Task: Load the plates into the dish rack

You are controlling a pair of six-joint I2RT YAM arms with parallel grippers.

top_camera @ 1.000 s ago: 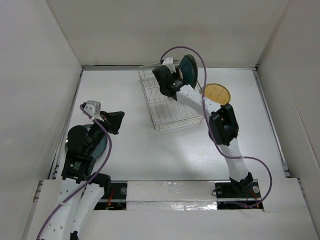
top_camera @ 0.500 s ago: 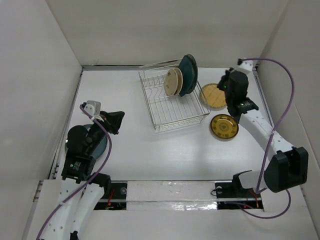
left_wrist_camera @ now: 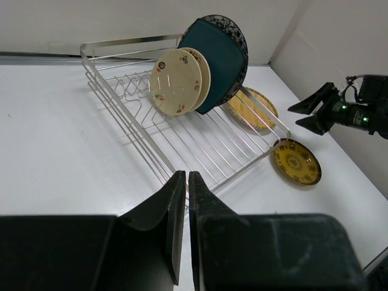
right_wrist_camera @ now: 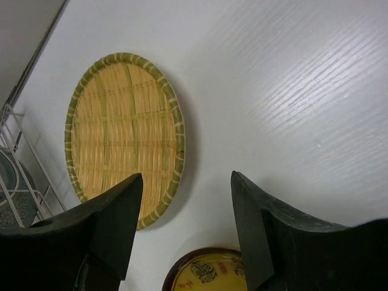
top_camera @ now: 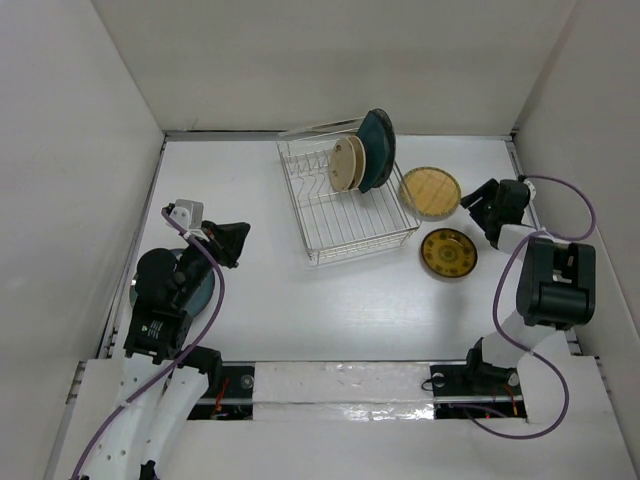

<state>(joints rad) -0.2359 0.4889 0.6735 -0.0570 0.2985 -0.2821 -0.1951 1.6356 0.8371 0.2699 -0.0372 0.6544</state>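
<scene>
The dish rack (top_camera: 340, 222) stands at the back middle of the table. Two cream plates (top_camera: 347, 163) and two dark plates stand upright in its right-hand slots. A woven yellow plate (top_camera: 430, 192) and a dark-rimmed gold plate (top_camera: 448, 253) lie flat to the right of the rack. My right gripper (top_camera: 471, 205) is open and empty, low over the table just right of the woven plate (right_wrist_camera: 121, 133). My left gripper (top_camera: 238, 240) hangs shut and empty at the left, above a round teal plate (top_camera: 203, 290) mostly hidden by the arm.
White walls close in the table on three sides. The right arm is folded back near the right wall (top_camera: 590, 200). The left wrist view shows the rack (left_wrist_camera: 130, 42), both flat plates and the right gripper (left_wrist_camera: 294, 117) beyond them.
The right gripper left the rack, where the cream plates now stand, swung out to the right and dropped low beside the woven plate, jaws open. The left arm has not moved.
</scene>
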